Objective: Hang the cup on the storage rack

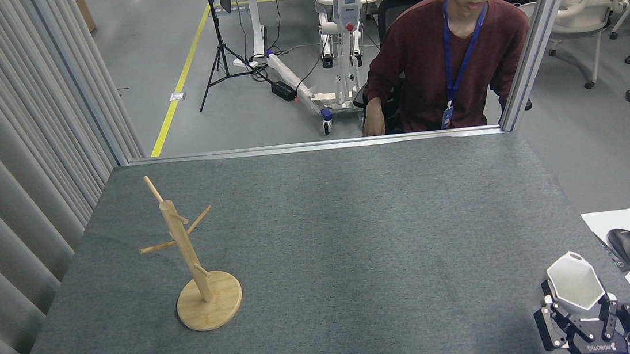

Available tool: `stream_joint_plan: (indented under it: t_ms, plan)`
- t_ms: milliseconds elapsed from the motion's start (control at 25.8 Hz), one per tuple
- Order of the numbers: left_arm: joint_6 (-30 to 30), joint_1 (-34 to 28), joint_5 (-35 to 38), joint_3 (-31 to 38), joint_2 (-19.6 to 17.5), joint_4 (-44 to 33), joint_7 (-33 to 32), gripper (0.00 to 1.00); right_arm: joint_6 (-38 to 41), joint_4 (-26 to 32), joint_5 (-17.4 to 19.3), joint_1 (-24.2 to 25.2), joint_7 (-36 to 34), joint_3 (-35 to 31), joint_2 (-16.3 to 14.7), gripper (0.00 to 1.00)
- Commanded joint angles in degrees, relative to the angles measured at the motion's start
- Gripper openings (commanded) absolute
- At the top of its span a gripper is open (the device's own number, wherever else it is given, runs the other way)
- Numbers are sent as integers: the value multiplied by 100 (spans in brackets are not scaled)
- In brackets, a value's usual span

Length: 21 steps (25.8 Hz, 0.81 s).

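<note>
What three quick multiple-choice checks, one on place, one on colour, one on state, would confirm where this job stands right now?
1. Where does the wooden mug tree stand on the grey table?
A. Left half
B. Right half
C. Far edge, centre

2. What colour is the faceted cup?
A. Blue
B. White
C. Black

3. What is the cup's state?
A. Hanging on a peg
B. Lying on its side in the middle of the table
C. Held in the right hand

Answers:
1. A: its round base sits left of the table's middle.
2. B: its rim and inside show plain white.
3. C: the fingers close on its lower body at the near right corner, and every peg is bare.
</note>
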<state>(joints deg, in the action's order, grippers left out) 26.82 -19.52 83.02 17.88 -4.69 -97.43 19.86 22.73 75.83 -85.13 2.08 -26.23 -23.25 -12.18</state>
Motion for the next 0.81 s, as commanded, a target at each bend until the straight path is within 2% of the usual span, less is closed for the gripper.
stream_joint_plan:
  t_ms: [0, 77, 155, 271, 426, 581, 775]
  plan:
    - [-27, 599, 821, -1006, 21, 49, -61, 99, -147, 442, 49, -287, 206, 31, 251, 57]
    - [-45, 924, 1383, -1436, 118, 181, -70, 99, -138, 943, 23, -261, 223, 128, 725, 57]
    - [-36, 1135, 1506, -1691, 285, 357, -96, 99, -138, 1470, -83, -138, 232, 638, 1147, 57]
    - [-27, 1214, 1585, -1963, 355, 409, -202, 99, -261, 2041, -513, 249, 232, 1666, 1455, 58]
    - [-45, 1196, 1963, -2359, 487, 568, -272, 99, -480, 2182, -988, 530, 232, 2422, 1569, 58]
    - [-27, 1205, 2420, -2561, 873, 647, -281, 99, -788, 2129, -1137, 591, 223, 3081, 1560, 58]
    - [-54, 1240, 2526, -2948, 900, 612, -351, 99, -1087, 2015, -1410, 609, 179, 3723, 1552, 58]
